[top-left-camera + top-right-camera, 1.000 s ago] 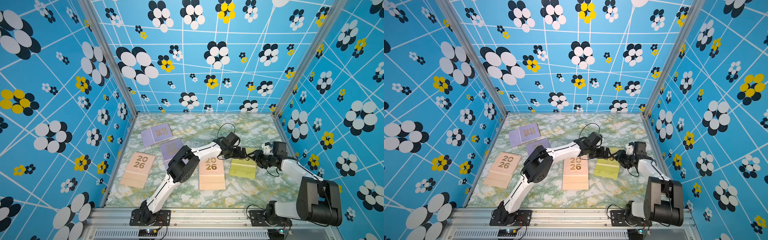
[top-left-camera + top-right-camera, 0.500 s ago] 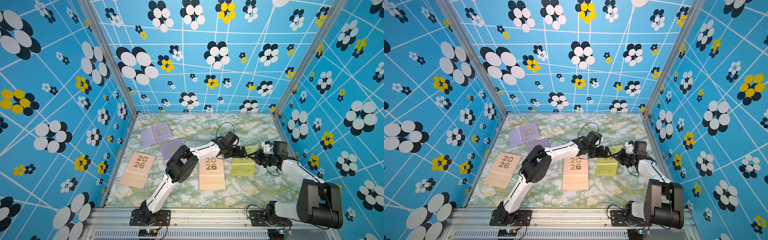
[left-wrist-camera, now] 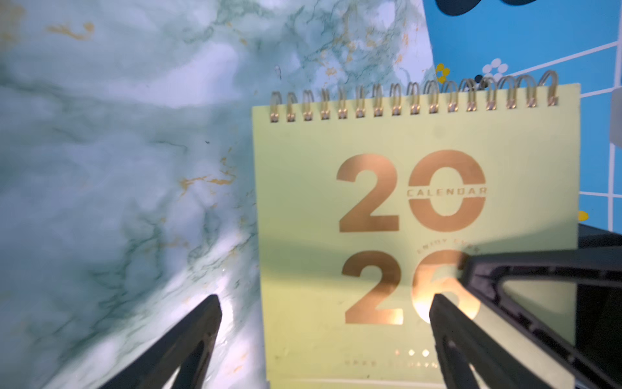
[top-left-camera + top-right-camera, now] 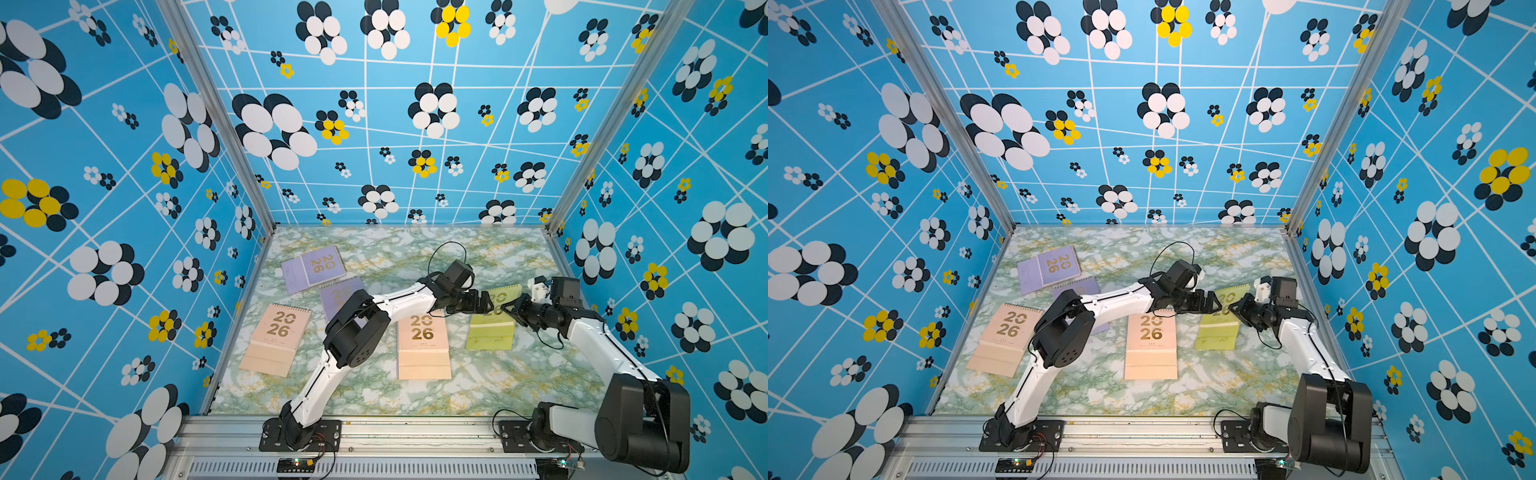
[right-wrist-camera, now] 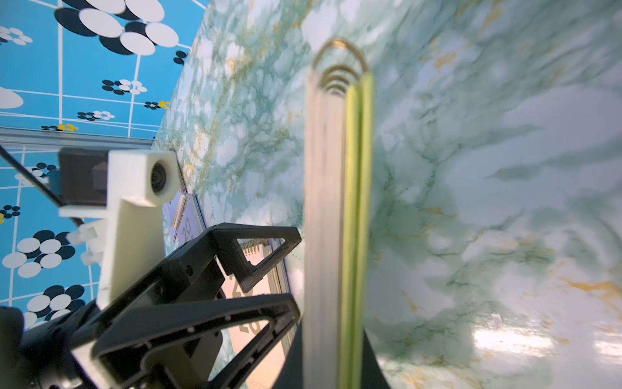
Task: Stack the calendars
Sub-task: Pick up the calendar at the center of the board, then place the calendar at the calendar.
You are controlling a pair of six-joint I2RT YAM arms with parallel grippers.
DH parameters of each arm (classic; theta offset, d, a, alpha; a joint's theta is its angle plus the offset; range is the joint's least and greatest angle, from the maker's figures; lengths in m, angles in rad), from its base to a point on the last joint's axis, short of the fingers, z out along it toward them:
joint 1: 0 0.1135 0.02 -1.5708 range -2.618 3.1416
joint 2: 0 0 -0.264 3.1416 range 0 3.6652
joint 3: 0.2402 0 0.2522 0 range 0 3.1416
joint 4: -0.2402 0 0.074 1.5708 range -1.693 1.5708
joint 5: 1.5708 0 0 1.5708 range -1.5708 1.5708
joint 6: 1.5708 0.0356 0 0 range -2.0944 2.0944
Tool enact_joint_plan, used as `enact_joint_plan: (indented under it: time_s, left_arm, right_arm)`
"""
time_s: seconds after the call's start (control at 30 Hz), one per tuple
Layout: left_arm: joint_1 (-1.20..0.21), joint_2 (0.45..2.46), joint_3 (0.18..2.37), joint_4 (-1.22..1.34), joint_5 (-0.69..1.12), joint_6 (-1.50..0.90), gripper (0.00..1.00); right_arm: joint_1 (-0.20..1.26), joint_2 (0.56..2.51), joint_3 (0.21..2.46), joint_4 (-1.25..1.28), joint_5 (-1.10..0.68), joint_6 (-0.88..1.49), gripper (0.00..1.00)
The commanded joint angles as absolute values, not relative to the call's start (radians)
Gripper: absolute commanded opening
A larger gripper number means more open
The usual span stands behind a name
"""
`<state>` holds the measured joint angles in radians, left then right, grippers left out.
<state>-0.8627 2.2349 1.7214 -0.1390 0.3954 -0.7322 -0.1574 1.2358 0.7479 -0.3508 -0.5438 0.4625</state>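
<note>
The green calendar point(image 4: 489, 334), flat 1 second ago, now tilts off the table point(image 4: 374, 249) at its far, spiral end. Our right gripper point(image 4: 508, 309), open earlier, now pinches the calendar's edge. Our left gripper point(image 4: 485, 305) stays spread wide, empty.

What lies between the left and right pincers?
The yellow-green spiral-bound calendar, its ringed end, in both top views; the right pincer is shut on its edge.

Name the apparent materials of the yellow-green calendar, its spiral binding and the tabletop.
Yellow-green calendar: matte card cover, likely paperboard, shiny gold foil numerals. Spiral binding: gold-toned wire loops, probably metal. Tabletop: glossy green marble pattern with glare; stone or printed film, cannot tell.
</note>
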Motion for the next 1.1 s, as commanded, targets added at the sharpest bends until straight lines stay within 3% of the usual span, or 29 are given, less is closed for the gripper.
enact_joint_plan:
  time_s: [0.0, 0.17, 0.43, 0.67, 1.07]
  left_arm:
    - [-0.819, 2.134, 1.668, -0.064, 0.382, -0.701, 0.98]
    - [-0.784, 2.027, 1.592, 0.003, 0.377, -0.657, 0.99]
    - [-0.71, 1.781, 1.38, 0.144, 0.4, -0.567, 1.0]
    - [-0.692, 1.545, 1.211, 0.051, 0.291, -0.384, 1.0]
    - [-0.627, 1.255, 0.95, 0.001, 0.236, -0.34, 1.0]
  right_arm:
    - [-0.152, 1.171, 0.826, -0.405, -0.519, 0.436, 0.0]
    - [-0.141, 1.161, 0.862, -0.395, -0.604, 0.461, 0.0]
    - [0.028, 1.167, 0.854, -0.291, -0.672, 0.492, 0.0]
    - [0.202, 1.232, 0.85, -0.126, -0.685, 0.589, 0.0]
    - [0.429, 1.401, 0.804, 0.126, -0.614, 0.73, 0.0]
